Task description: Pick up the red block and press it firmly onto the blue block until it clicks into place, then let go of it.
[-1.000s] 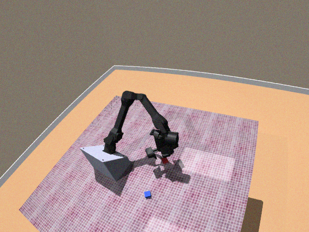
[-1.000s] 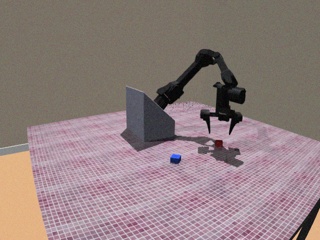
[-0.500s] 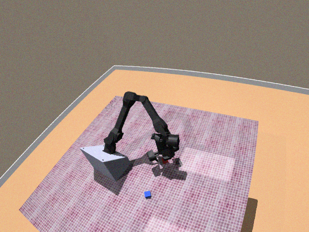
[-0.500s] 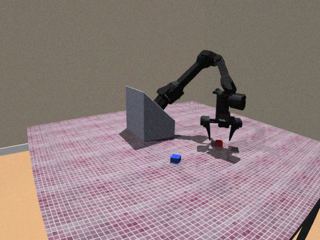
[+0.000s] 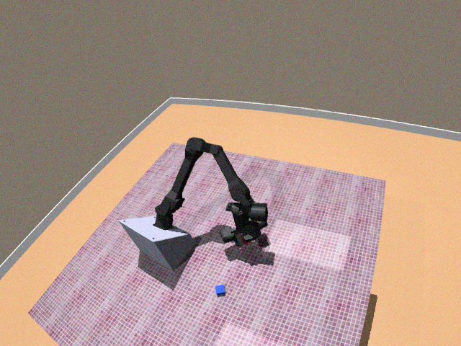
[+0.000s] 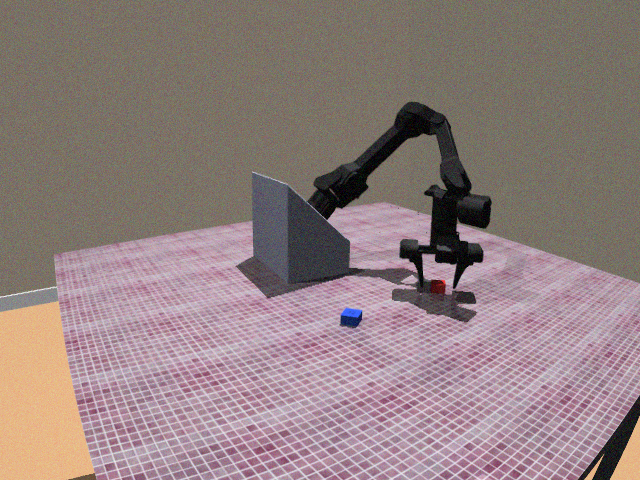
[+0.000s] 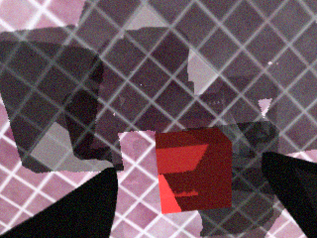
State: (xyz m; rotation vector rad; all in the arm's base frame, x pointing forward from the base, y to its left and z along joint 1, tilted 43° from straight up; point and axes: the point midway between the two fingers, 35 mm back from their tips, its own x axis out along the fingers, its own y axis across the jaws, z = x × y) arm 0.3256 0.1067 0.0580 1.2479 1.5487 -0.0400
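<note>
pincer [image 5: 253, 241] [image 6: 438, 287] [image 7: 189, 168] is spread wide, nothing gripped; red block [image 5: 242, 237] [image 6: 437, 286] [image 7: 194, 170] is straddled by the fingertips, untouched on the checked cloth [image 5: 297, 298] [image 6: 310, 403] [image 7: 136, 190]; blue block [image 5: 220, 289] [image 6: 351, 316] is seen well apart, on the same cloth

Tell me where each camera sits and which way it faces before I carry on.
Top: high over the table, looking obliquely down on the gray wedge base, the whole arm and the blue block.
Exterior: off to one side, lower, looking across the table; whole arm, end effector pointing down around the red block.
Wrist: on the arm, facing down; both fingertips flank the red block.
Top and exterior share the base, arm and blue block.
</note>
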